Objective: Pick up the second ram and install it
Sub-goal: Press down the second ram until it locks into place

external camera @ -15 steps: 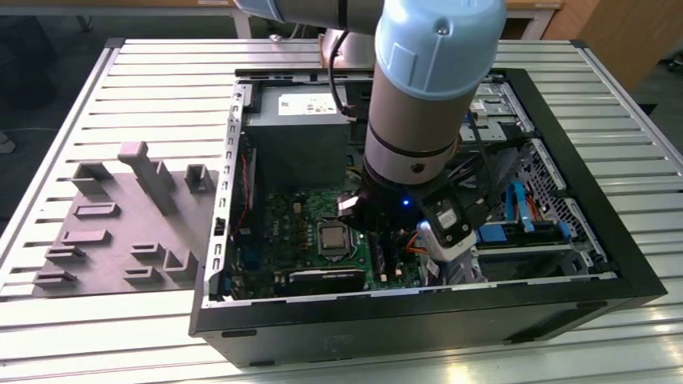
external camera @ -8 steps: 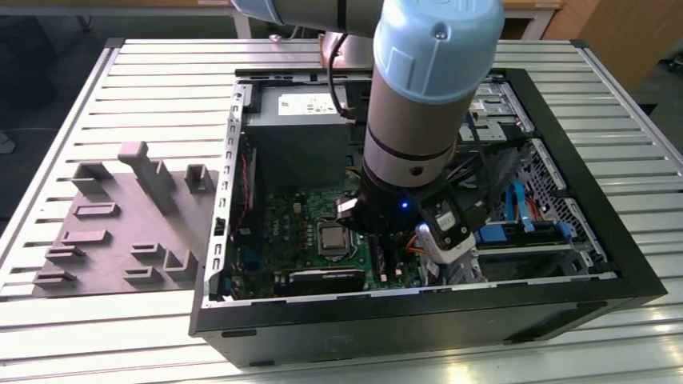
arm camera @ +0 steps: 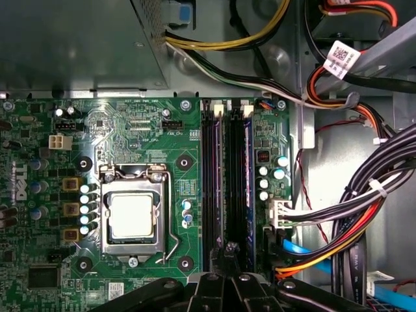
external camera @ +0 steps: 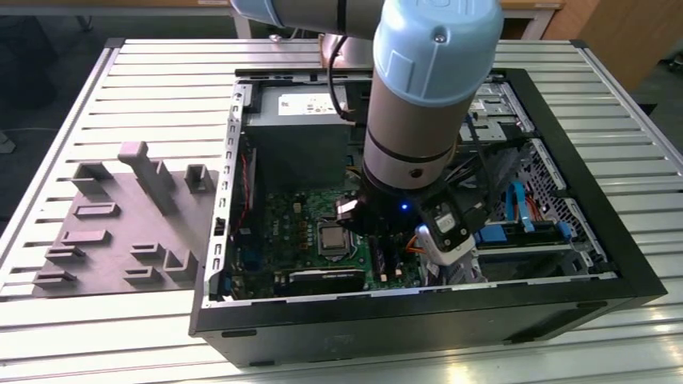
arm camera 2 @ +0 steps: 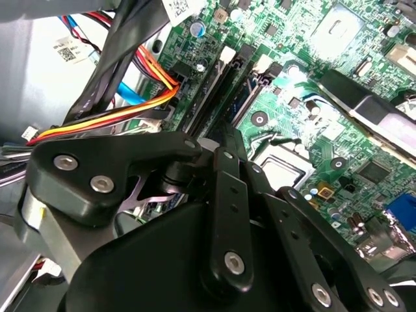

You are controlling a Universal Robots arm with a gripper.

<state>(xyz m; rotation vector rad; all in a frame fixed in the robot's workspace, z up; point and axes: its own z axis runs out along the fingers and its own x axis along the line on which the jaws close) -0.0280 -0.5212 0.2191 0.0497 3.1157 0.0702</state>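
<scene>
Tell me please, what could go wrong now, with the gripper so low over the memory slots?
The gripper sits right over the slots on the board; if the ram is tilted or off line, pressing might jam it or strain the board. The cables run close beside the arm and might snag.

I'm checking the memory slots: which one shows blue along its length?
The slot farthest from the CPU socket, right beside the white connector. The other slots look plain black, except the second from the CPU socket, which shows greyish purple.
</scene>
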